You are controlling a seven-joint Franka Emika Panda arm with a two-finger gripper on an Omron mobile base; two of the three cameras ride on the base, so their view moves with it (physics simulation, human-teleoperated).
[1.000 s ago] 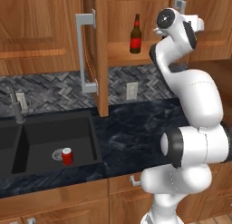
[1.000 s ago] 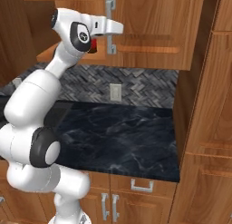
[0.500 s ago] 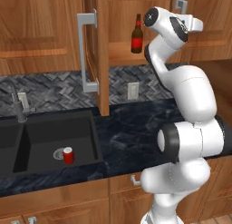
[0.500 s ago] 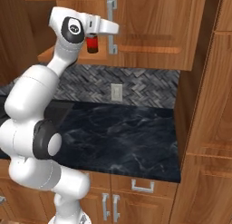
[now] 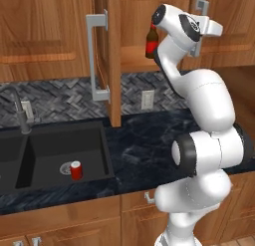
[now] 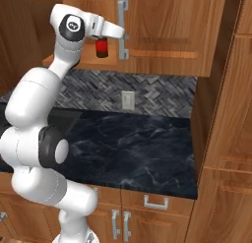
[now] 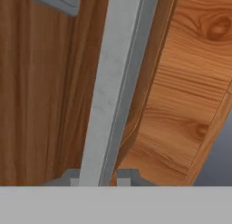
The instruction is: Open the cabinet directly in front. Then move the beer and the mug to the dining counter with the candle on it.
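- Arm reaches high; gripper (image 7: 98, 175) clamps narrowly on the right cabinet (image 5: 234, 36) door's silver handle (image 7: 115, 87).
- Left door (image 5: 114, 56) stands open.
- Beer (image 5: 151, 43) stands back from the shelf's front edge, beside the wrist.
- Counter (image 6: 133, 148) below lies bare.

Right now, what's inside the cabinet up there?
Inside the cabinet, a brown beer bottle stands on the shelf. The robot's arm covers the shelf beside it, so the mug can't be seen. The gripper is clamped on the right door's handle.
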